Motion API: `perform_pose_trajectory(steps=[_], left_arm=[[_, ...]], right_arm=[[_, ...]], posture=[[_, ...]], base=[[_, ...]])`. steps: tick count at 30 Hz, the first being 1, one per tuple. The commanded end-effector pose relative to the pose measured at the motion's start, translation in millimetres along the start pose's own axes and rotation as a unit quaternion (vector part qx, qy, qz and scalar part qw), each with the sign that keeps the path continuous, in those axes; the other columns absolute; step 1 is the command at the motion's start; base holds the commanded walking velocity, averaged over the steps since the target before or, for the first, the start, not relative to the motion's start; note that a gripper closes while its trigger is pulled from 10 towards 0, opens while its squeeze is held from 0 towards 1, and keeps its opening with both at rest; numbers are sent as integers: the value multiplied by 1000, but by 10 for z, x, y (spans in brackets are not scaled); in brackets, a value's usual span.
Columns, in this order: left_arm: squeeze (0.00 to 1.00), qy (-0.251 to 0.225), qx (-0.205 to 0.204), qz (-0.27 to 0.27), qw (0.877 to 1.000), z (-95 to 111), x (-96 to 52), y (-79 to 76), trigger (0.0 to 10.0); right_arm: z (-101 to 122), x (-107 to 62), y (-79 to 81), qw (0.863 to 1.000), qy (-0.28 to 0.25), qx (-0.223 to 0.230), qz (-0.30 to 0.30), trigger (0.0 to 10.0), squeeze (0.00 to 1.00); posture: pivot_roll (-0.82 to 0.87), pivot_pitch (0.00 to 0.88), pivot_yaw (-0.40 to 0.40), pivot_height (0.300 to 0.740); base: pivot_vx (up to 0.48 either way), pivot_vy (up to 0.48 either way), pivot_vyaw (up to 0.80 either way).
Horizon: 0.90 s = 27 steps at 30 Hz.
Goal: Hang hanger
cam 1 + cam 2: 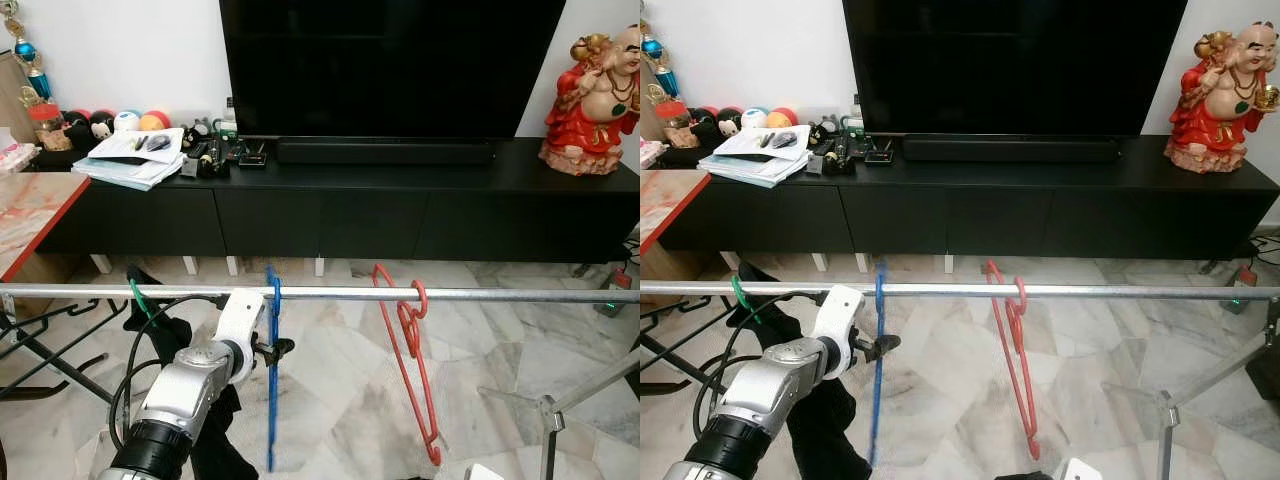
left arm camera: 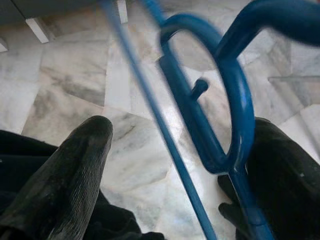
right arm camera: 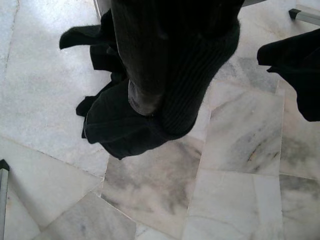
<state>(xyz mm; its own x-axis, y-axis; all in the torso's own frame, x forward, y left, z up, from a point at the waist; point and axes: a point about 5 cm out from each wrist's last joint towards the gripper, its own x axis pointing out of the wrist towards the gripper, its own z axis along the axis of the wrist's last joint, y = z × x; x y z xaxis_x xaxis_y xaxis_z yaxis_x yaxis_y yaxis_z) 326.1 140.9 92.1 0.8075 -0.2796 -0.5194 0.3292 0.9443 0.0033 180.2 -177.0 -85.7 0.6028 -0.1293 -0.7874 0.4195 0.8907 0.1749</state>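
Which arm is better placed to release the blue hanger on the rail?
Left. The left gripper is open beside the blue hanger, already hooked on the rail. The right gripper's black cloth dangles over the floor.

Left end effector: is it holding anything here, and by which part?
Nothing is gripped. The left end effector is open around the blue hanger just below its hook, which sits over the metal rail. One finger stands clear of the hanger.
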Motion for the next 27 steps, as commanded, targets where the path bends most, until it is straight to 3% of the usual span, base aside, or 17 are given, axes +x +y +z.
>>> perform_pose_trajectory(steps=[1, 10, 11, 13, 14, 20, 21, 22, 27], left_arm=[[0, -8, 9, -3, 1000, 56, -11, -16, 10000], [0, -51, -28, -58, 997, 84, 6, -143, 10000], [0, -50, -28, -60, 997, 80, 9, -145, 9373], [0, -48, -24, -60, 997, 71, 15, -131, 3020], [0, -48, -22, -59, 997, 72, 14, -117, 2118], [0, -35, -15, -60, 997, 5, 22, -49, 2706], [0, -34, -16, -59, 998, -5, 24, -44, 1922], [0, -32, -16, -59, 998, -20, 27, -37, 0], [0, -20, -1, -59, 998, -52, 30, -38, 0]], right_arm=[[-34, -7, -19, 1000, 7, 1, -3, 10000, 0], [-34, -7, -26, 1000, 8, 0, -3, 10000, 0], [-34, -7, -25, 1000, 8, -1, -2, 10000, 0], [-35, -7, -23, 1000, 8, -2, -2, 10000, 0], [-36, -8, -23, 1000, 8, -2, -2, 10000, 0], [-40, -8, -25, 1000, 9, -3, -2, 10000, 0], [-39, -8, -25, 1000, 9, -4, -1, 10000, 0], [-39, -8, -25, 1000, 9, -4, -1, 10000, 0], [-38, -8, -28, 1000, 9, -5, -1, 10000, 0]], posture=[[116, 0, 19, 740], [113, 0, 16, 740], [113, 0, 16, 740], [109, 0, 17, 740], [108, 0, 17, 740], [109, 0, 15, 740], [109, 0, 15, 740], [107, 0, 15, 740], [109, 0, 14, 740]], base=[[0, 0, 0], [0, 0, 0], [0, 0, 0], [0, 0, 0], [0, 0, 0], [0, 0, 0], [0, 0, 0], [0, 0, 0], [0, 0, 0]])
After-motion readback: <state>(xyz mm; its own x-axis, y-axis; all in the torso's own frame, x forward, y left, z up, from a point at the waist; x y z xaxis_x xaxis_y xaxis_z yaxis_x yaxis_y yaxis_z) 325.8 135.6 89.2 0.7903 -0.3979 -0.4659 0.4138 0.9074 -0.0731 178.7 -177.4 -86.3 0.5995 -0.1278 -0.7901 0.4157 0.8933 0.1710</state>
